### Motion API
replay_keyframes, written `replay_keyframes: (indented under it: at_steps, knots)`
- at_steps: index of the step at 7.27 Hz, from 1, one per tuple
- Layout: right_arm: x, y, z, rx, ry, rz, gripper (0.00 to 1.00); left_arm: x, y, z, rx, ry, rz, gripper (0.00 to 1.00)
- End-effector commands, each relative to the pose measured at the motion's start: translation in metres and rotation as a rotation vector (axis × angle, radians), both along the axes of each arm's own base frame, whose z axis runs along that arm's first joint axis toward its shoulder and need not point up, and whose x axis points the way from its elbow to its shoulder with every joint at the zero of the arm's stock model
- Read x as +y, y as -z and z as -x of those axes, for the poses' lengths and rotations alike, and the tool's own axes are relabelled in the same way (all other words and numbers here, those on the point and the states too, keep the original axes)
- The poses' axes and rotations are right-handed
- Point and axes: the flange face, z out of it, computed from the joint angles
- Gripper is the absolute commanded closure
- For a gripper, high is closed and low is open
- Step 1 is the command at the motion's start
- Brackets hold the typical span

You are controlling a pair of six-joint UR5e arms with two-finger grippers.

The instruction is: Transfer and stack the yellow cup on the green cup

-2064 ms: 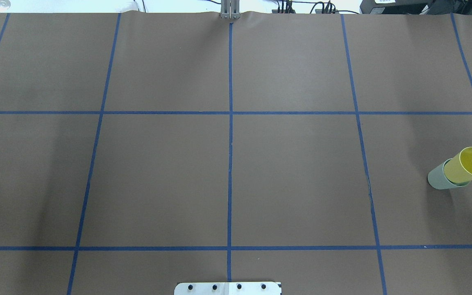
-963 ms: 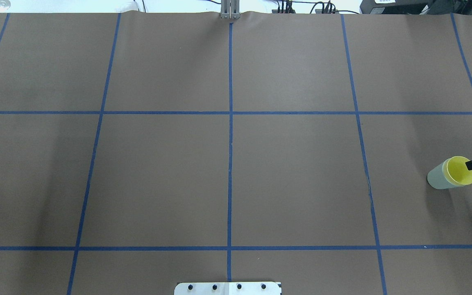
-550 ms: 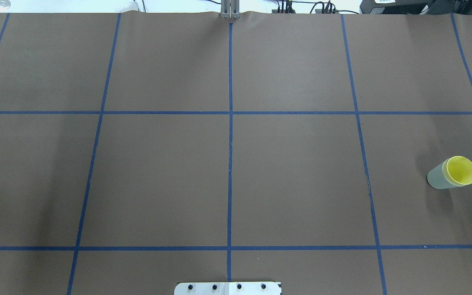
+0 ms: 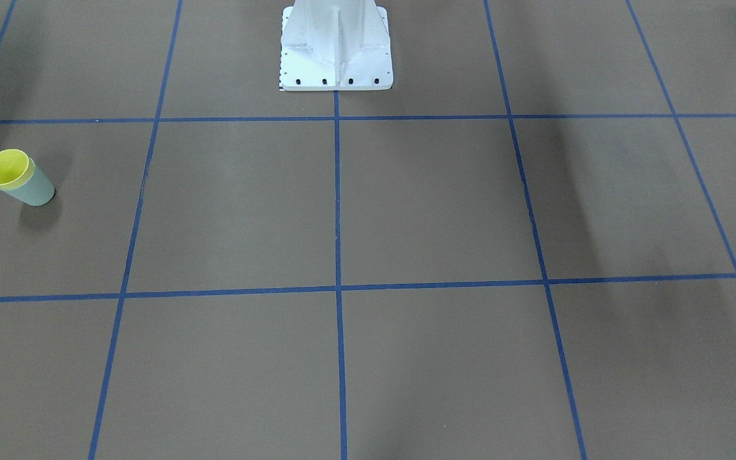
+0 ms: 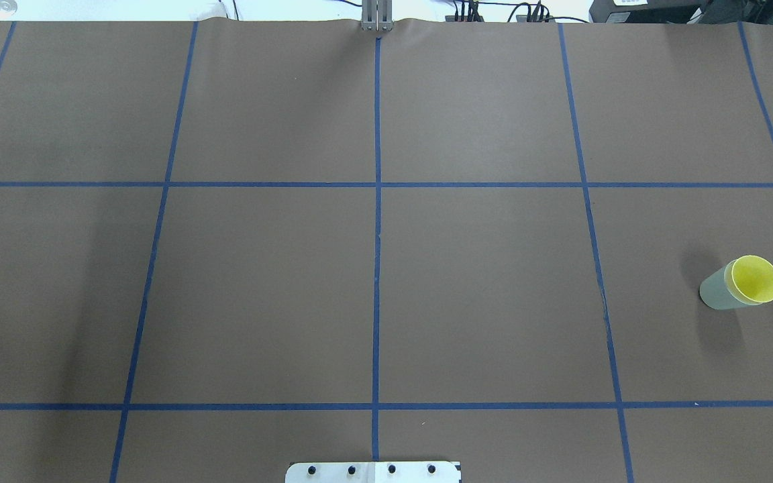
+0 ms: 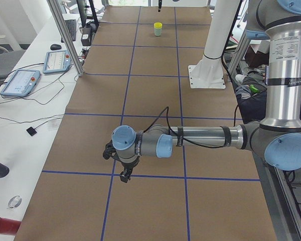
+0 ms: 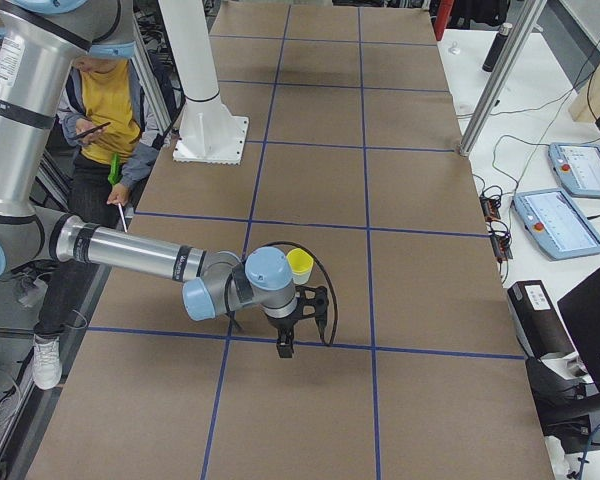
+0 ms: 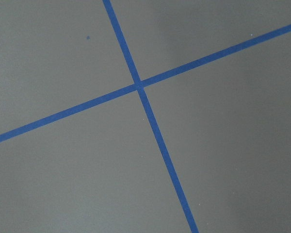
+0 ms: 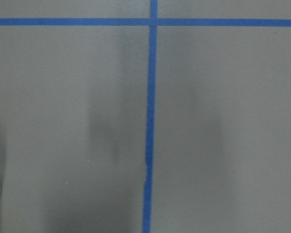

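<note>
From where I stand, the brown-papered table (image 5: 480, 282) with its blue tape grid (image 5: 378, 184) is mostly bare. The left arm (image 6: 200, 136) stretches low over a tape crossing, well apart from the cups, likely parked out of the way. The right arm (image 7: 140, 255) hangs near them but clear. The jaws of the left gripper (image 6: 124, 175) and right gripper (image 7: 284, 347) stand wide open. Neither has a cup. The yellow cup (image 5: 755, 278) sits nested upright in the green cup (image 5: 715, 294) near the table's right edge, so the stacking looks finished.
</note>
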Motion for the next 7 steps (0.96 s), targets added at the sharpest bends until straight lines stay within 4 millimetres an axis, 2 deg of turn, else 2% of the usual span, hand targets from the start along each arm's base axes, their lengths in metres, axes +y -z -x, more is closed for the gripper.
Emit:
replay_keyframes:
  at_steps: [1,2,3,4,7]
  knots:
    - [-0.002,0.004,-0.026,-0.041,-0.005,0.014,0.0,0.005,-0.004,0.0,0.0,0.0,0.007,0.0]
    - [-0.009,0.026,-0.021,-0.044,0.008,0.03,0.0,0.004,-0.004,0.0,0.0,0.0,0.005,0.0]
    - [-0.014,0.057,-0.021,-0.035,0.009,0.067,0.0,0.005,-0.006,0.0,0.0,-0.001,0.007,0.0]
    - [-0.013,0.073,-0.024,-0.025,0.032,0.062,0.0,0.005,-0.005,0.0,0.0,-0.001,0.006,0.0]
    - [-0.009,0.063,-0.056,0.105,0.111,0.003,0.0,0.005,-0.005,0.001,0.0,0.0,0.006,0.0]
